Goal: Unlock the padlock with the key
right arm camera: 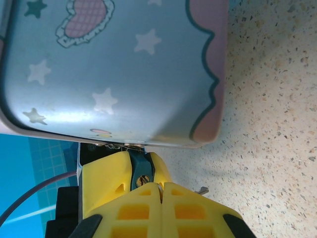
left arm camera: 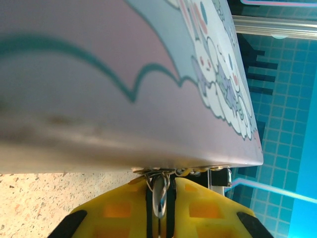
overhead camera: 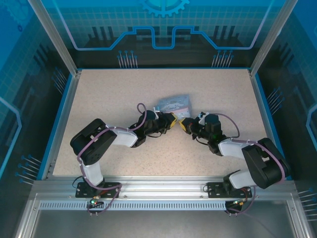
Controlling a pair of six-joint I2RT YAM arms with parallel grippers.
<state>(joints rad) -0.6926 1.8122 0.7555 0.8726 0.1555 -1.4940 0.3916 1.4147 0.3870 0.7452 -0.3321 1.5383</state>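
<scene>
The padlock (right arm camera: 140, 166) is a small teal body with a brass keyhole facing my right wrist camera. It hangs at the lower edge of the pale blue cartoon tin (right arm camera: 124, 64). My left gripper (overhead camera: 173, 121) is shut on the padlock, which shows as a silvery sliver (left arm camera: 159, 192) between its black pads. My right gripper (right arm camera: 160, 187) is shut on the key (right arm camera: 160, 190), a thin metal sliver just right of the keyhole. In the top view the right gripper (overhead camera: 184, 124) meets the left one tip to tip in front of the tin (overhead camera: 173, 103).
The tin (left arm camera: 124, 74) stands close over both sets of fingers. A small metal tip (right arm camera: 201, 190) sticks out to the right of my right fingers. Speckled table (overhead camera: 124, 89) spreads all around, bounded by blue walls and aluminium posts.
</scene>
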